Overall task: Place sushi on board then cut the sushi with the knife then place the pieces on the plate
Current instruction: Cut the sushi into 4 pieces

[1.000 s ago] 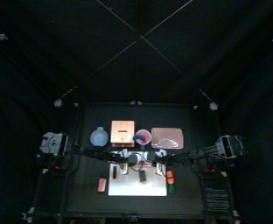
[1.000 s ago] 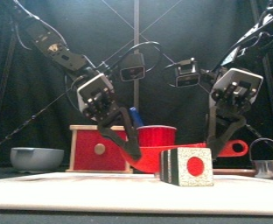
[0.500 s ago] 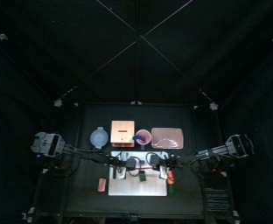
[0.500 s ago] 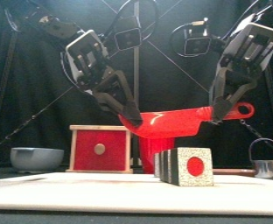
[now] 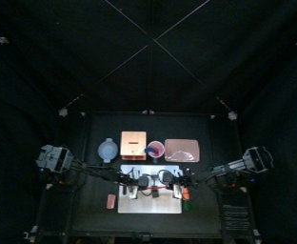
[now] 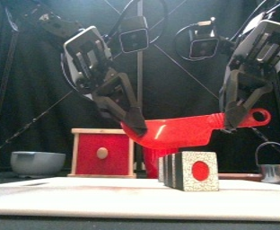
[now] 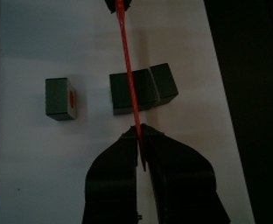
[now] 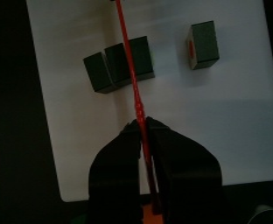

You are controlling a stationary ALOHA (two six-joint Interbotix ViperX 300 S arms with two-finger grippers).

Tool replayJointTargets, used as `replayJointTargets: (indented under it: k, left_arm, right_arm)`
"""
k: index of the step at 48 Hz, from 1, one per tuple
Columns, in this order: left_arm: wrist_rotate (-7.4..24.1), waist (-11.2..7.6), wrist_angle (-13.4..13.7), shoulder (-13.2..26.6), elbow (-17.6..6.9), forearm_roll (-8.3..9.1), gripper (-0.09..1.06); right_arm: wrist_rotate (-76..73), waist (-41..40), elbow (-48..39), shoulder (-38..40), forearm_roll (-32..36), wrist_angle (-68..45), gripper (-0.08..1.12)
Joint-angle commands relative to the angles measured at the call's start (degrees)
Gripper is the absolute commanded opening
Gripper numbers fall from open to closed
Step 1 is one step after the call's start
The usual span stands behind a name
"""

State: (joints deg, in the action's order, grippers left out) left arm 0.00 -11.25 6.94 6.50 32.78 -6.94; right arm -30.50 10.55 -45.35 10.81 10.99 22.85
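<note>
Red knife [image 6: 185,128] hangs over the sushi [image 6: 193,171] on the white board [image 6: 58,190]. We see the left fingers [image 6: 121,110] closed on its blade, the right fingers [image 6: 235,106] closed on its handle.

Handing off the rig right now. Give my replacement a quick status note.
Left hand shut on the red knife at its blade end; right hand shut on its handle.
Knife spans over the sushi roll on the white board; one piece lies apart from it.
Pink tray holds no sushi yet.
Left: finish cutting, move pieces to tray.
</note>
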Motion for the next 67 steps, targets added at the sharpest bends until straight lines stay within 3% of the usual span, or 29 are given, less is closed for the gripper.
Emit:
replayJointTargets:
  k: [1, 38, 67]
  left_arm:
    - [0.1, -2.11, 0.6, -0.3, -0.8, -0.26, 0.44]
    - [0.1, -2.55, 0.5, 1.1, -0.8, -1.32, 0.44]
    - [0.3, -2.11, 0.6, 4.6, -0.6, -0.79, 0.44]
  right_arm:
    - [-0.6, -0.4, 0.4, 0.8, -0.1, 0.3, 0.39]
    - [-0.6, -0.2, 0.4, -2.1, -0.4, 0.2, 0.39]
    - [-0.5, 0.1, 0.0, -7.6, -1.5, -0.2, 0.39]
